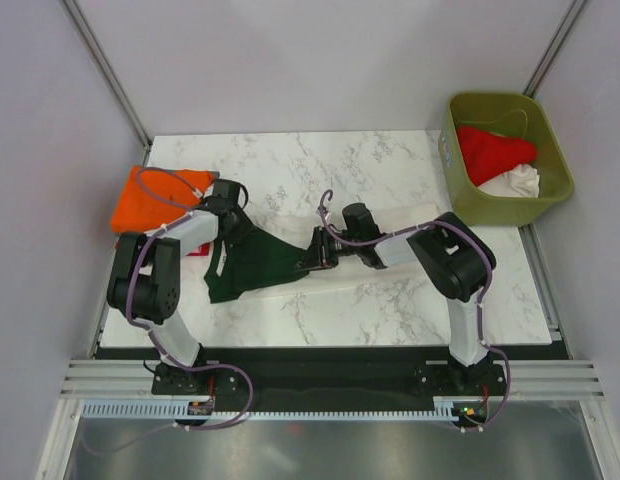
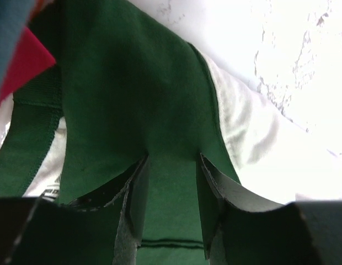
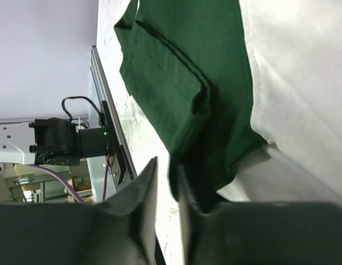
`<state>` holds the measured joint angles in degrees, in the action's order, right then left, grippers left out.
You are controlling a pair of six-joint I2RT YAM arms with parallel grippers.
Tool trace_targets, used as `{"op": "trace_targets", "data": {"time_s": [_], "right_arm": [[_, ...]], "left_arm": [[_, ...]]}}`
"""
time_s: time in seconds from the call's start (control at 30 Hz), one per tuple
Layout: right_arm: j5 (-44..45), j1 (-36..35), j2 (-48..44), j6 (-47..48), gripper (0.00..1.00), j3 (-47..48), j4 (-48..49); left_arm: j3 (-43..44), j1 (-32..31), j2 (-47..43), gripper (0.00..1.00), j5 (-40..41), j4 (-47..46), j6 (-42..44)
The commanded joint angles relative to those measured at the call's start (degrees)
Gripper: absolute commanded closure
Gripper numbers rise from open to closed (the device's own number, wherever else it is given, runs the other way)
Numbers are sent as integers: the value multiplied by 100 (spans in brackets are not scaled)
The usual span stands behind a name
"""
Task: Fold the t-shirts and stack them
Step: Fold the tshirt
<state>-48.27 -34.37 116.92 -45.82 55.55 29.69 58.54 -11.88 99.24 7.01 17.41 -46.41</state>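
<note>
The cream t-shirt with dark green sleeves (image 1: 252, 265) lies folded into a long strip mid-table under both arms. My left gripper (image 1: 233, 214) rests on its upper left part. In the left wrist view its jaws (image 2: 172, 157) stand apart, green cloth (image 2: 121, 83) filling the gap and creased at the fingertips. My right gripper (image 1: 312, 255) sits near the shirt's middle. In the right wrist view it (image 3: 166, 163) is open by a narrow gap that shows bare table, with the green sleeve (image 3: 176, 55) against one finger. A folded orange t-shirt (image 1: 140, 205) lies at the far left.
An olive-green bin (image 1: 552, 130) stands off the table's back right corner, holding a red t-shirt (image 1: 495, 150) and a white one (image 1: 517, 182). The marble table top (image 1: 320, 160) shows behind the arms. A metal rail runs along the near edge.
</note>
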Motion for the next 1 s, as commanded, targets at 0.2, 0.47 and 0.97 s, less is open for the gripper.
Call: {"op": "trace_targets", "data": {"time_s": [0.2, 0.47, 0.97], "right_arm": [[160, -17, -319, 328, 100, 27, -455], [169, -17, -539, 249, 81, -492, -368], [862, 79, -1408, 1250, 59, -299, -1966]], "left_arm": [[113, -78, -555, 53, 231, 254, 387], [333, -86, 59, 53, 266, 298, 352], [-9, -261, -826, 53, 64, 517, 422]]}}
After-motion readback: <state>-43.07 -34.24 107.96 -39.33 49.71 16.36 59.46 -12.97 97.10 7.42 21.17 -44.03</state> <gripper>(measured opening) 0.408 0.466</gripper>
